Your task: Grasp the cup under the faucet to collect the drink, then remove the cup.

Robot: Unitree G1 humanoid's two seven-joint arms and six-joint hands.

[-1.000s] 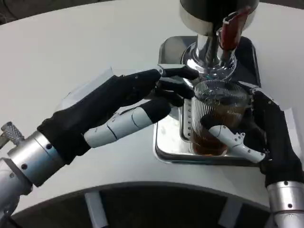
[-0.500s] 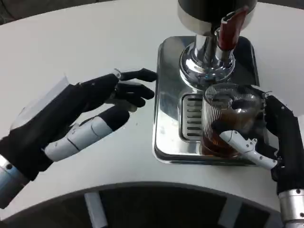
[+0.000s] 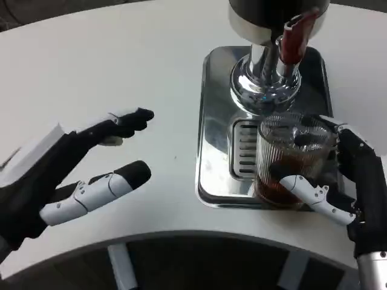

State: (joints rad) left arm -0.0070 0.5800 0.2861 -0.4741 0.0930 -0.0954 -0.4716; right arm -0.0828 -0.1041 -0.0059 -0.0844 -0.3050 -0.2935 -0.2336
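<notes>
Cup: ribbed clear glass cup (image 3: 290,160), upright, dark brown drink filling the lower part. It is held in the air above the near right part of the steel drip tray (image 3: 214,121), just beside the slotted grate (image 3: 245,148) and a little nearer the camera than the spout.
Right hand: right hand (image 3: 341,175) wraps the cup from its right side; thumb lies across the near face of the glass, dark fingers (image 3: 311,136) curl round the far rim side. Closed on the cup, holding it.
Dispenser: chrome column and round base (image 3: 263,84) rise from the back of the tray; a dark red tap lever (image 3: 293,36) sits on its right side. The cup's rim lies just below and in front of the chrome base, not directly beneath it.
Left hand: left hand (image 3: 72,166) is over the bare table (image 3: 109,60), well apart from the tray, palm side turned inward, fingers spread and pointing toward the tray. It holds nothing and touches nothing that can be seen.
Table edge: curved white rim runs along the bottom, dark floor below it.
</notes>
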